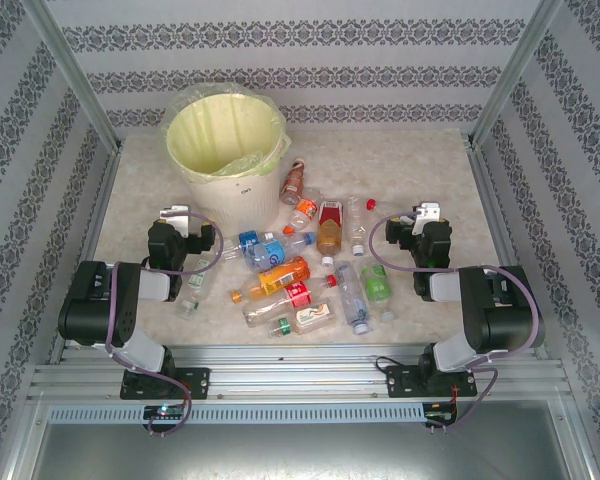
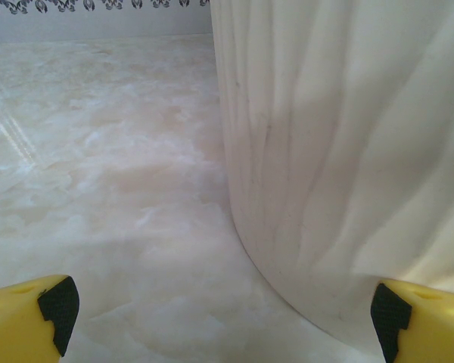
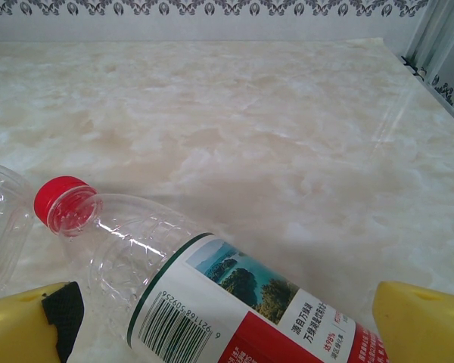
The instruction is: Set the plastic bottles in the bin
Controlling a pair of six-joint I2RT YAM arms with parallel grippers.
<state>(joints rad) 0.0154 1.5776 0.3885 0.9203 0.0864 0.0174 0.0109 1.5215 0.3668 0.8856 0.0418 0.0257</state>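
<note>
Both hands gape wide, holding nothing. A red-capped bottle (image 3: 197, 295) lies on the surface just ahead of the right hand (image 3: 223, 325), in line with its gap, cap pointing ahead-left; the bin (image 2: 348, 151) stands just ahead-right of the left hand (image 2: 223, 321). This looks like the approach to a pick — next, the right hand must lower and close across the bottle's body.
</note>
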